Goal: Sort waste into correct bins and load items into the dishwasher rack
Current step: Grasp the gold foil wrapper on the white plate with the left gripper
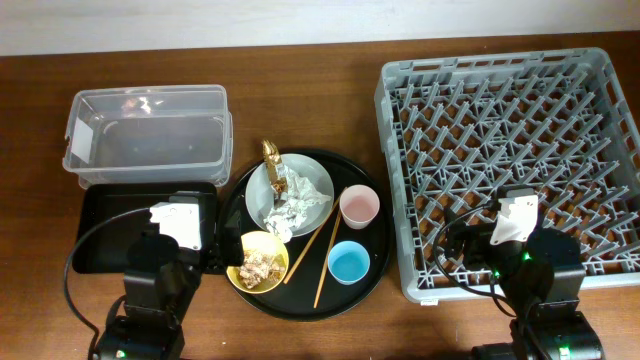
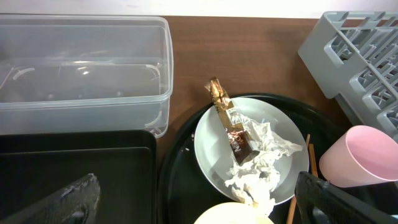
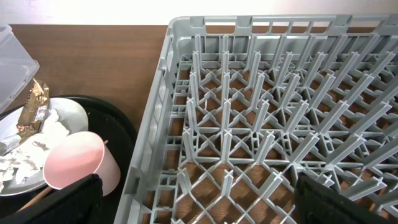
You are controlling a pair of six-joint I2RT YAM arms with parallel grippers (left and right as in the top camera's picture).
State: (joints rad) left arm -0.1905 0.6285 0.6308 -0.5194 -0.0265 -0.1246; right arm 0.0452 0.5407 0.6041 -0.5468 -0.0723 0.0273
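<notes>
on the round black tray [image 1: 295, 300] mid-table sits most of the job: plate [image 1: 257, 200] w/ a crumpled napkin [image 1: 300, 208] and the gold wrapper [image 1: 272, 163] on it, the wrapper poking past the plate's far rim. yellow bowl [image 1: 240, 245] w/ food scraps [image 1: 258, 270] is just on my side of the plate. pink cup [image 1: 359, 206] and blue cup [image 1: 348, 263] are to the right, chopsticks [image 1: 325, 250] slanted between bowl and cups. clear tub [image 1: 150, 95] is far left, black tray [image 1: 105, 215] right in front of it. rack [image 1: 500, 130] fills the right side.

my left gripper [image 2: 196, 186] is spread wide, nothing held. its fingers [image 2: 68, 202] straddle a lot: left one over the black tray, right one over the round tray's left edge by the yellow bowl. plate, napkin and wrapper lie ahead of the gap, and the bowl's rim shows at the bottom edge between the tips. no contact w/ any of it that i can see.

right gripper [image 3: 199, 186] is also spread wide and empty. both its fingers are over the rack's pegs. the rack's left wall is off to their left. from overhead that arm sits over the rack's near-left corner.
</notes>
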